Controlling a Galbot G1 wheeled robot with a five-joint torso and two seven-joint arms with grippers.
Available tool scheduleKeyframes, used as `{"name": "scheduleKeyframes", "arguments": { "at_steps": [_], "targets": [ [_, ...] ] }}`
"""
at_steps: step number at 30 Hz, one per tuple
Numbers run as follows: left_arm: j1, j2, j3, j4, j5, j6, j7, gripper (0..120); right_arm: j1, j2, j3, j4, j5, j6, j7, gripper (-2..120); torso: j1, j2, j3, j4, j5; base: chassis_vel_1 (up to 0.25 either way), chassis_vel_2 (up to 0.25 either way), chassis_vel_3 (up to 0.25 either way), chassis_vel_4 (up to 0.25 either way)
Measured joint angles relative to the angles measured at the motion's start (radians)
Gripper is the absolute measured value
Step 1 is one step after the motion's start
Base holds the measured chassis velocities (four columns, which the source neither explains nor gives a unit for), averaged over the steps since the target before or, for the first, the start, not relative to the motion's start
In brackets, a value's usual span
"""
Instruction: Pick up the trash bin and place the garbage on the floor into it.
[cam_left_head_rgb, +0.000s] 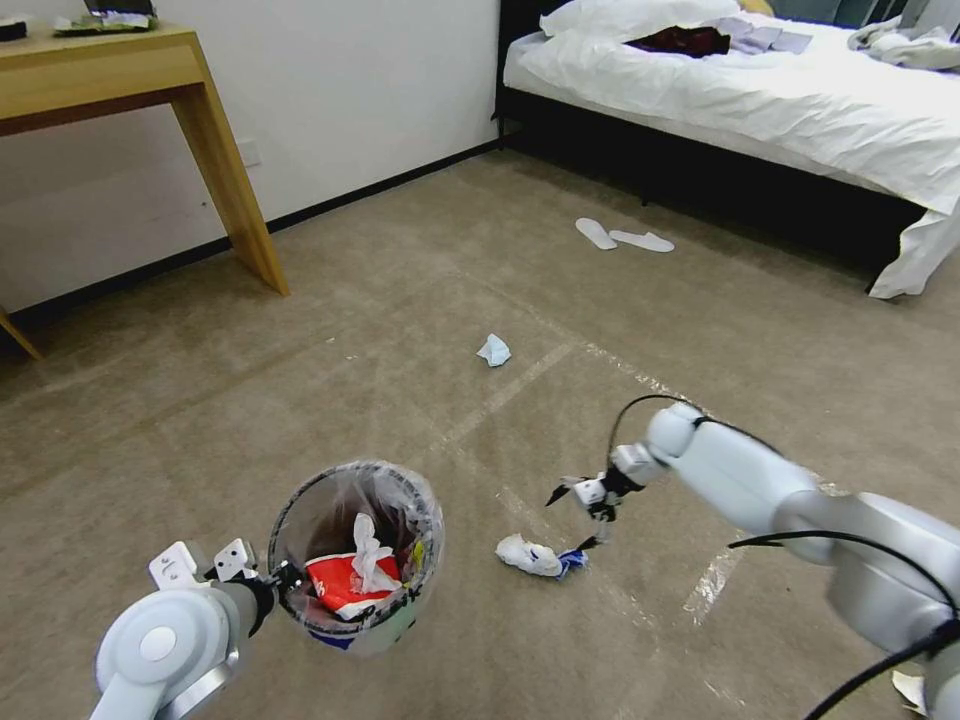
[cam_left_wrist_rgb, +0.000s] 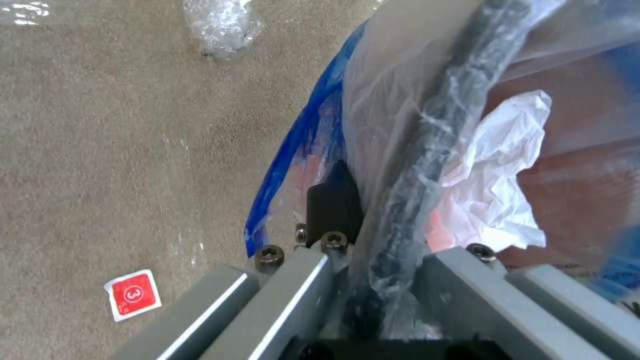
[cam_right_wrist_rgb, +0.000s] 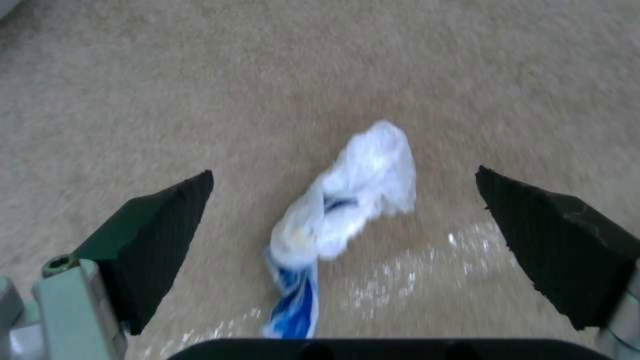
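Over the floor (cam_left_head_rgb: 700, 330), open right gripper (cam_left_head_rgb: 574, 518) above a white-blue wrapper (cam_left_head_rgb: 535, 556), left gripper (cam_left_head_rgb: 283, 582) clamping the trash bin (cam_left_head_rgb: 392, 612)

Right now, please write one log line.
left gripper: shut on trash bin rim | right gripper: open over white wrapper | floor

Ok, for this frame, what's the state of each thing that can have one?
trash bin: lifted, lined, partly full
left gripper: shut on the bin's rim
right gripper: jaws open above the white-and-blue wrapper
white-and-blue wrapper: crumpled, on the carpet
tissue: crumpled, on the carpet
slippers: lying by the bed
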Motion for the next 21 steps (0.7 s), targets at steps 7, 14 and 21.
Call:
{"name": "scheduleKeyframes", "arguments": {
  "at_steps": [7, 14, 21],
  "targets": [
    [-0.007, -0.001, 0.007, 0.014, 0.005, -0.001, 0.005, 0, -0.020, 0.062, 0.017, -0.079, -0.053, -0.010, 0.034, 100, 0.000, 0.000, 0.000, -0.0005, 0.0002, 0.000, 0.000, 0.000, 0.000],
    [-0.018, 0.000, 0.007, 0.016, -0.003, -0.002, 0.008, 0, -0.035, 0.075, 0.025, -0.113, -0.124, -0.014, 0.083, 100, 0.000, 0.000, 0.000, -0.0006, 0.0002, 0.000, 0.000, 0.000, 0.000],
    [-0.018, 0.002, 0.005, 0.012, -0.009, -0.002, 0.005, 0, -0.056, 0.099, 0.030, -0.153, -0.147, -0.025, 0.118, 100, 0.000, 0.000, 0.000, -0.0002, 0.0002, 0.000, 0.000, 0.000, 0.000]
  ]
}}
